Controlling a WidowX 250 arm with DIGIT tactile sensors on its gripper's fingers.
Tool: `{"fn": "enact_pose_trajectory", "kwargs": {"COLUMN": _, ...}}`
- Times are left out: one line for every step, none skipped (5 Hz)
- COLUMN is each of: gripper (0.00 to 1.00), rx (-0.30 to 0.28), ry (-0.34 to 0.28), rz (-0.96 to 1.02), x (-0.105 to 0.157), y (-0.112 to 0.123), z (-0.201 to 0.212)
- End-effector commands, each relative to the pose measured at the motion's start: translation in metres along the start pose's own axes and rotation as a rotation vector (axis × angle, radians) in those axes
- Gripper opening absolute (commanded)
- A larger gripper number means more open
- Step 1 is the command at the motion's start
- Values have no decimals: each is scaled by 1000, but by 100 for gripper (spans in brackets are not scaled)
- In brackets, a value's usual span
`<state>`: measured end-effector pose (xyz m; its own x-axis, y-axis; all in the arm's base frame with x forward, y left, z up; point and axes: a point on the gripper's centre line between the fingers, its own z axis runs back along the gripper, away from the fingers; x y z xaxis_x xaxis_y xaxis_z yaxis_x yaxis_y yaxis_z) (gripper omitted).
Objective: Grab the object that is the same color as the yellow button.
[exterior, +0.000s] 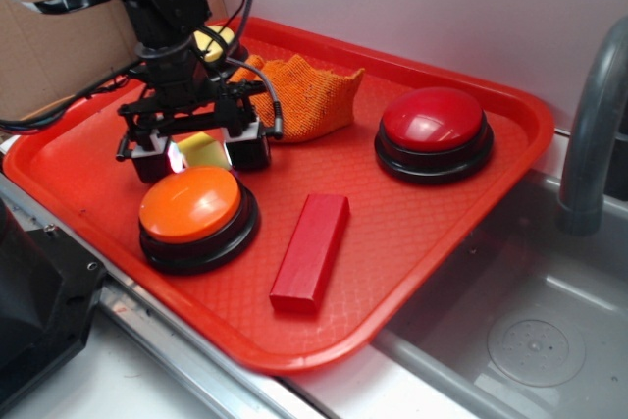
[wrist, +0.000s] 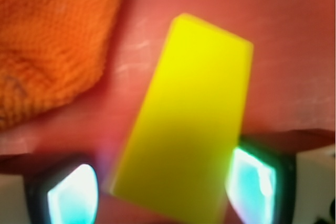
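- Nearest the camera, the long red block [exterior: 310, 252] is seen lying flat on the red tray [exterior: 412, 233], just beside the orange-topped button [exterior: 193, 215]
- Behind that button, the yellow block [exterior: 203, 150] is found between the pincer [exterior: 201, 152] fingers [wrist: 73, 195], low over the tray
- In the wrist view, the block [wrist: 189, 119] is seen tilted, its right edge touching one pad; it is not gripped
- The red-topped button [exterior: 433, 130] is set well apart to the right
- The orange cloth [exterior: 304, 95] is bunched behind the pincer
- Farthest back, the yellow button [exterior: 218, 42] is largely hidden by the arm
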<state>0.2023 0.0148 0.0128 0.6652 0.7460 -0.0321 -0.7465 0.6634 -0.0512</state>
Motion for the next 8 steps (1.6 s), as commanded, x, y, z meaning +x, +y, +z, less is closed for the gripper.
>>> {"fn": "enact_pose_trajectory", "kwargs": {"gripper": 0, "rx": 21, "ry": -11, "rz": 20, "x": -1, "y": 23, "z": -13}}
{"fn": "enact_pose_trajectory", "kwargs": {"gripper": 0, "rx": 28, "ry": -72, "rz": -17, "x": 2, "y": 21, "z": 7}}
{"fn": "enact_pose_trajectory", "kwargs": {"gripper": 0, "rx": 52, "ry": -211, "rz": -96, "x": 9, "y": 18, "z": 45}}
{"fn": "enact_pose_trajectory", "kwargs": {"gripper": 0, "rx": 73, "ry": -212, "rz": -172, "x": 18, "y": 12, "z": 76}}
{"fn": "enact_pose_trajectory", "kwargs": {"gripper": 0, "rx": 132, "ry": -124, "rz": -292, "x": 17, "y": 2, "z": 106}}
{"fn": "enact_pose_trajectory", "kwargs": {"gripper": 0, "rx": 123, "ry": -43, "rz": -542, "x": 5, "y": -19, "z": 133}}
{"fn": "enact_pose_trajectory", "kwargs": {"gripper": 0, "rx": 102, "ry": -72, "rz": -792, "x": -8, "y": -30, "z": 163}}
{"fn": "enact_pose_trajectory", "kwargs": {"gripper": 0, "rx": 67, "ry": -213, "rz": -868, "x": -14, "y": -28, "z": 177}}
